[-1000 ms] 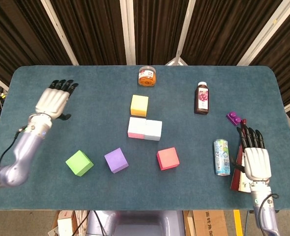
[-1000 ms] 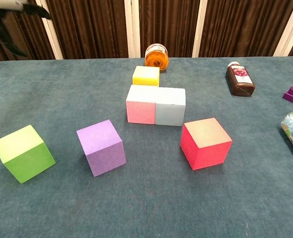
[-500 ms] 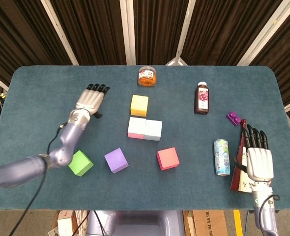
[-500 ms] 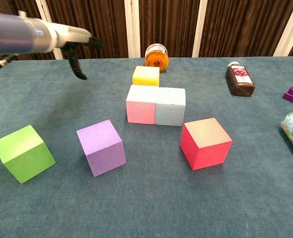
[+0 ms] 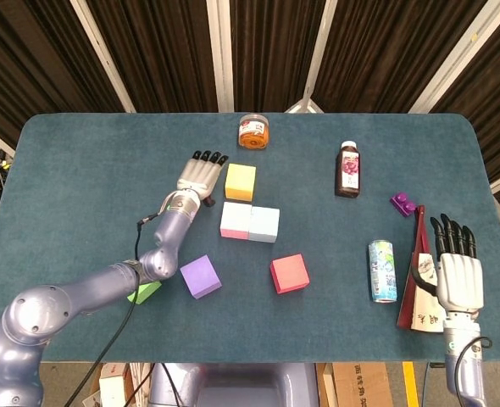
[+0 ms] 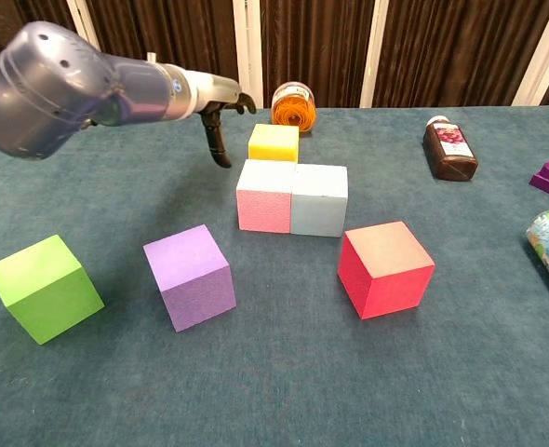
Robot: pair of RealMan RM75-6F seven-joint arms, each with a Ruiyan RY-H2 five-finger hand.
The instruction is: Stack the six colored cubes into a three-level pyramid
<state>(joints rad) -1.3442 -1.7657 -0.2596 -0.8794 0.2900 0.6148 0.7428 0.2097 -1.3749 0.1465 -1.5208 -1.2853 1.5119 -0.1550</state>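
Left hand (image 5: 197, 176) hovering just left of the yellow cube (image 5: 240, 181), fingers extended side by side with slight gaps, holding nothing — thumb hanging downward in the chest view. No contact with the cube visible.

Right hand (image 5: 458, 275) hovering at the right table edge, fingers straight and slightly apart, gripping nothing; beside a dark red booklet (image 5: 413, 271).

Cube positions on the teal table (image 5: 80, 170):
- Pink cube (image 5: 235, 220) and pale blue cube (image 5: 263, 225) sitting side by side, touching, at centre.
- Yellow cube lying just behind the pink cube, near but apart.
- Red cube (image 5: 289, 273) sitting in front of the pale blue cube, apart.
- Purple cube (image 5: 201, 276) sitting front-left of the pink cube, apart.
- Green cube (image 6: 44, 287) sitting farthest left, partly hidden under the left arm in the head view.

All cubes resting at table level — none stacked.

Other items: orange jar (image 5: 253, 131) behind the yellow cube, dark bottle (image 5: 348, 170) at right, purple brick (image 5: 403, 203), printed can (image 5: 382, 270) lying on its side.
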